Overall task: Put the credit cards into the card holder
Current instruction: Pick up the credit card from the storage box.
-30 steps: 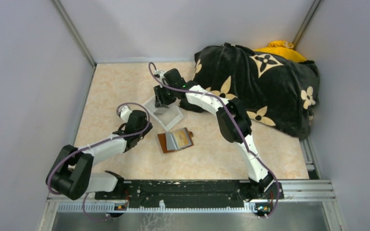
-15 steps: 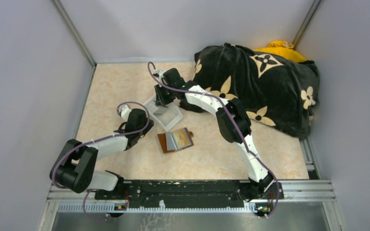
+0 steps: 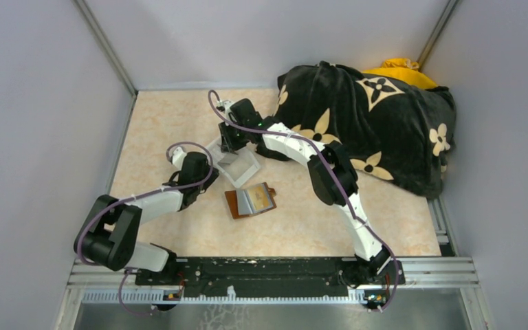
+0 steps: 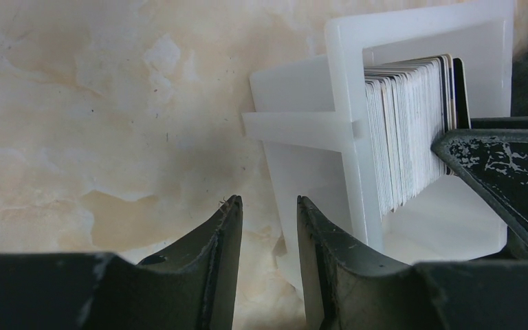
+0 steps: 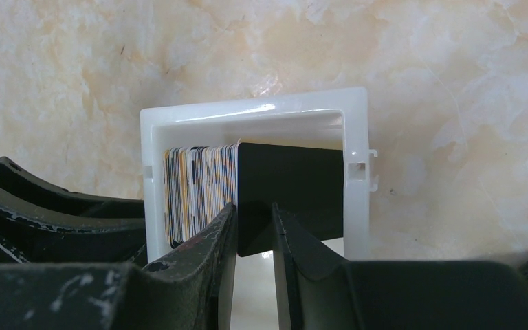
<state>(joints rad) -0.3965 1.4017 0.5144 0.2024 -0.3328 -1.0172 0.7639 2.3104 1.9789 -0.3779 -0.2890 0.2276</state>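
Note:
A thick stack of credit cards (image 5: 199, 185) stands on edge in a clear white tray (image 5: 254, 110). One black card (image 5: 295, 192) leans off the stack's end. My right gripper (image 5: 253, 216) is narrowly open, with its fingertips straddling that card's lower left corner. In the top view it (image 3: 230, 143) hangs over the tray (image 3: 244, 165). My left gripper (image 4: 268, 206) is open and empty, low beside the tray's near left wall (image 4: 295, 124), with the cards (image 4: 405, 130) beyond it. The brown card holder (image 3: 251, 201) lies open just in front of the tray, with cards showing in it.
A black blanket with tan flower marks (image 3: 371, 124) is heaped at the back right over a yellow thing (image 3: 399, 69). The right gripper's finger (image 4: 502, 172) crosses the right of the left wrist view. Grey walls enclose the table.
My left arm has moved a little up toward the tray's left side. My right gripper has shifted slightly left over the tray. The wallet has not moved.

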